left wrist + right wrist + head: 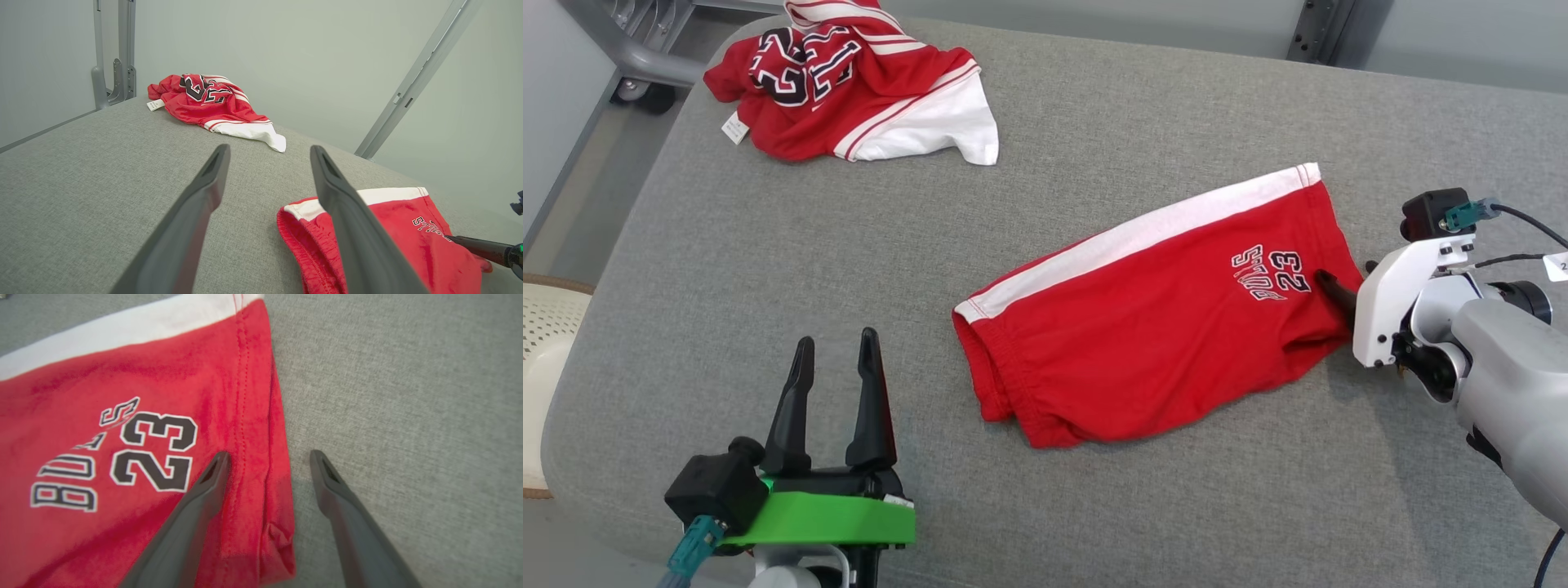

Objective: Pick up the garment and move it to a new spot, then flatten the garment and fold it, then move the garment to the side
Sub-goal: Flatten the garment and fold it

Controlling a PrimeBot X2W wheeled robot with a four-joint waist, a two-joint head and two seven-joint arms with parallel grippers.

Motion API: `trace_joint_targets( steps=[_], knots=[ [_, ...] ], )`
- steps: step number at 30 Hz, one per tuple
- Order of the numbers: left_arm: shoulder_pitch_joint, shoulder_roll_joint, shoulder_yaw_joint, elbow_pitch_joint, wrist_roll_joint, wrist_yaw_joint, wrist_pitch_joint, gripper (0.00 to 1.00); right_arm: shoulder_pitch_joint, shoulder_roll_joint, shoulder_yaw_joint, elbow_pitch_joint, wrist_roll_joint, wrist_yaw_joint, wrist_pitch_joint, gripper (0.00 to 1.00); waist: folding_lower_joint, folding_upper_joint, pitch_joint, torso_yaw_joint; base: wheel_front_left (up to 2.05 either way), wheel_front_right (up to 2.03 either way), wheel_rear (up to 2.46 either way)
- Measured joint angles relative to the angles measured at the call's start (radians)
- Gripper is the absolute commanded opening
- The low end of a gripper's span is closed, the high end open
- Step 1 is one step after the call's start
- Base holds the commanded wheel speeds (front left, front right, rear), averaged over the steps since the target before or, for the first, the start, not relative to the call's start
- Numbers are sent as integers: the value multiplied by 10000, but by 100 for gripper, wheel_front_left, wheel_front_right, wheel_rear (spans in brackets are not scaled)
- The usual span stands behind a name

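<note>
Head view
- Desk: a grey fabric-covered desk (768, 269) with rounded corners.
- Shorts: red soft-cloth shorts (1143, 343) with a white side stripe and a dark "23" print. They lie flat just toward 3 o'clock of centre, with the waistband end to 8 o'clock and the hem end to 2 o'clock.
- Jersey: a crumpled red-and-white jersey (849, 90) at 11 o'clock, well apart from the shorts.
- Left hand: the left hand (837, 339) is at 7 o'clock, released, with its fingers spread over bare desk near the waistband.
- Right hand: the right hand (1339, 286) is at 3 o'clock, with one dark fingertip at the hem end beside the print.

Left wrist view
- Left hand: the fingers stand apart with grey cloth and the waistband corner of the shorts showing between them.
- Shorts: at 4 o'clock, partly behind the 3 o'clock finger.
- Jersey: at 11 o'clock, near the far edge.
- Right hand: one finger comes in at 4 o'clock, its tip at the print.

Right wrist view
- Right hand: released and grasping nothing.
- Fingers: the 9 o'clock finger is over red cloth and the 3 o'clock finger over bare desk, with the stitched hem edge running between them.
- Contact: cannot tell whether either finger presses the cloth.
- Shorts: they run from 6 o'clock round to 12 o'clock, with the white stripe at 11 o'clock.
</note>
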Motion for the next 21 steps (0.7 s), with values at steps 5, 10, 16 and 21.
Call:
trace_joint_targets(
  steps=[5,10,16,21],
  knots=[
    [63,0,88,-13,-38,42,0,100,-36,90,36,-6,211,-8,316,0,0,0,-12,-26,0,0,0],
    [75,0,117,-44,6,38,0,100,-15,128,102,-326,405,2,290,0,0,0,-38,-261,0,0,0],
    [72,0,155,-46,29,-59,0,100,245,-71,8,-965,652,4,-439,0,0,0,-84,-722,0,0,0],
    [33,-2,230,25,328,-176,0,100,607,-328,-176,-1601,943,2,-1289,0,0,0,-144,-1268,0,0,0]
  ],
)
